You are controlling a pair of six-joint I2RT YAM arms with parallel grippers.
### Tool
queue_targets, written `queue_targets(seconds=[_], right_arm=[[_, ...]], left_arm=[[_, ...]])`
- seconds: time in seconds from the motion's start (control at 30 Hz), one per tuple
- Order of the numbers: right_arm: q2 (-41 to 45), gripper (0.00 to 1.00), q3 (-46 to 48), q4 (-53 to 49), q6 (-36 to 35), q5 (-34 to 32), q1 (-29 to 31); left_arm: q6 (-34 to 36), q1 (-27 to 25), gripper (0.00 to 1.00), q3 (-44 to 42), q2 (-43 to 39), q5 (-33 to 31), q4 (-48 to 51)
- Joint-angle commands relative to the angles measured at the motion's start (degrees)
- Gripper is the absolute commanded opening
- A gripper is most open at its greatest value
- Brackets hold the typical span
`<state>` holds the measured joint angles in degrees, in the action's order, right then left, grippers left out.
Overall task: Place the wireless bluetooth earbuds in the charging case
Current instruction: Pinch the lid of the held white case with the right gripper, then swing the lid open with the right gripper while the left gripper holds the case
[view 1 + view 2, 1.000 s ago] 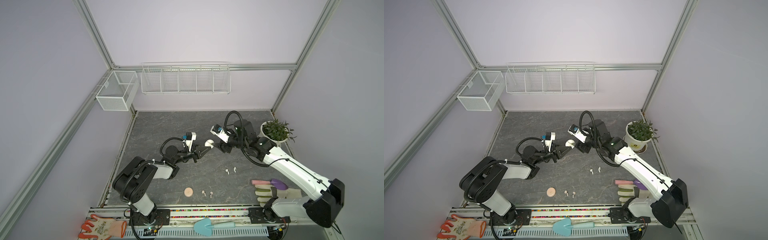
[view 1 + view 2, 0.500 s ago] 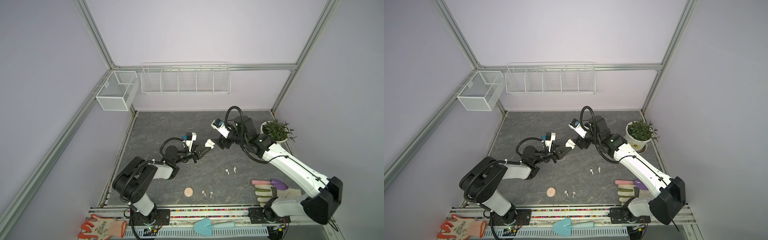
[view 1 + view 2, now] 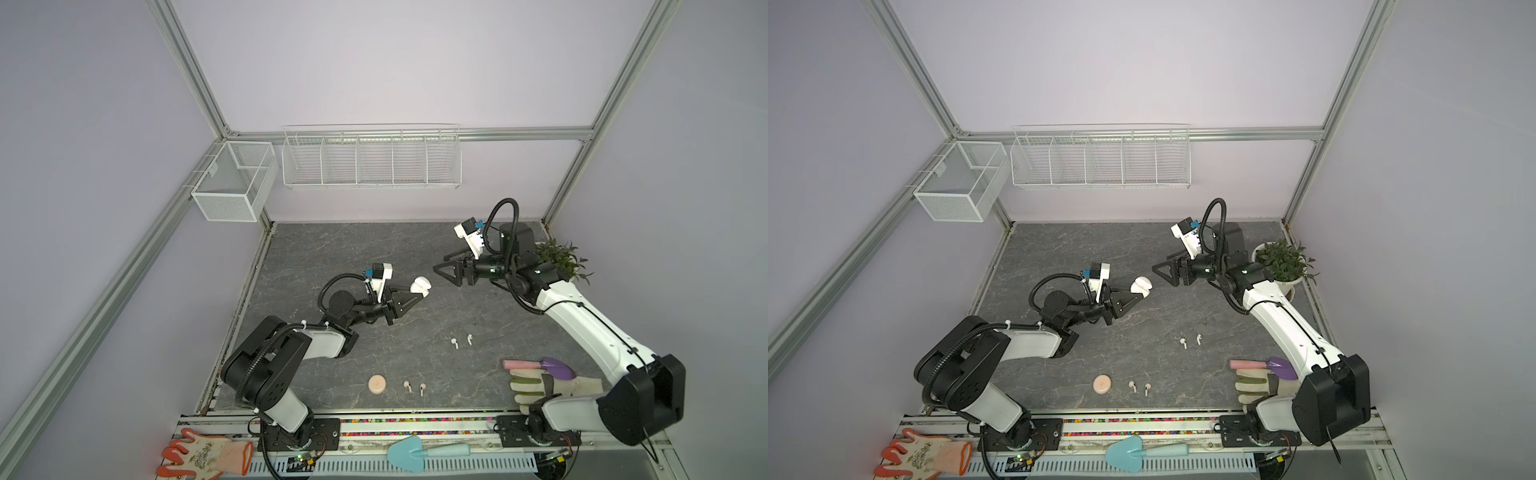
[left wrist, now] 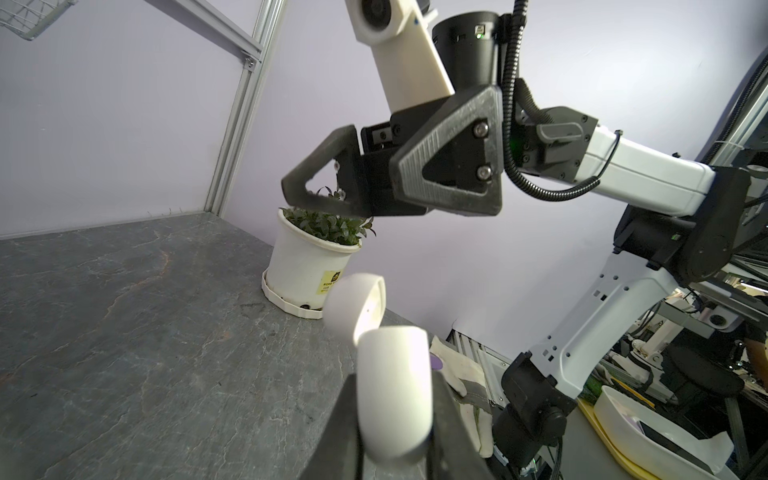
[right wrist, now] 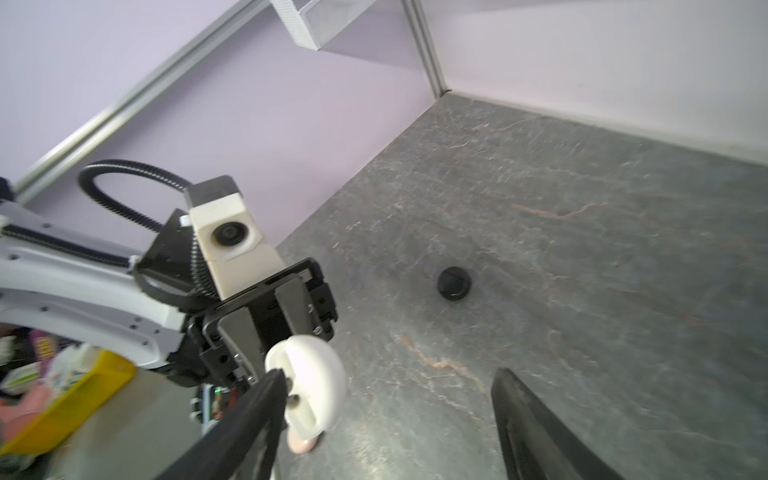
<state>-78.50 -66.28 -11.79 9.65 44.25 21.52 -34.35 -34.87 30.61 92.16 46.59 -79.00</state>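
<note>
Charging case aloft (lid open); 4 earbuds loose

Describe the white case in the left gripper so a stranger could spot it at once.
On the dark stone table, follow the left arm to the left gripper, shut on a small rounded white charging case held above mid-table. Unlike the pale pink round case lying closed near the front edge, it is white, lifted, and has its lid hinged open.
</note>
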Motion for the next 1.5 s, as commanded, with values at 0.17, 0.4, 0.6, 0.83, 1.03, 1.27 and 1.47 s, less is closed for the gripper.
queue_targets(seconds=[0.17,0.4,0.6,0.83,1.03,1.27,1.47], right_arm=[[-1.05,0.78,3.88,14.19,8.39,10.60,1.24],[-2.86,0.68,3.92,12.98,5.07,11.41,3.90],[-3.83,0.61,4.32,12.40,3.92,12.26,4.30],[-4.39,0.53,4.76,13.01,3.91,13.25,4.36],[-4.75,0.47,4.94,13.86,4.07,14.06,4.50],[-5.25,0.39,4.67,14.16,4.45,15.07,4.45],[-5.03,0.34,4.58,13.90,4.29,15.41,4.45]], left_arm=[[-1.74,-0.37,0.00,1.74,-2.05,1.31,-2.24],[-1.78,-0.37,0.00,1.29,-2.36,1.23,-2.30],[-1.51,-0.37,0.00,1.06,-2.74,1.19,-2.29],[-1.60,-0.38,0.00,1.12,-2.70,1.16,-2.30],[-1.85,-0.37,0.00,1.21,-2.71,1.13,-2.25],[-1.87,-0.37,0.00,1.21,-2.67,0.88,-2.30],[-2.24,-0.37,0.00,1.35,-2.51,0.70,-2.30]])
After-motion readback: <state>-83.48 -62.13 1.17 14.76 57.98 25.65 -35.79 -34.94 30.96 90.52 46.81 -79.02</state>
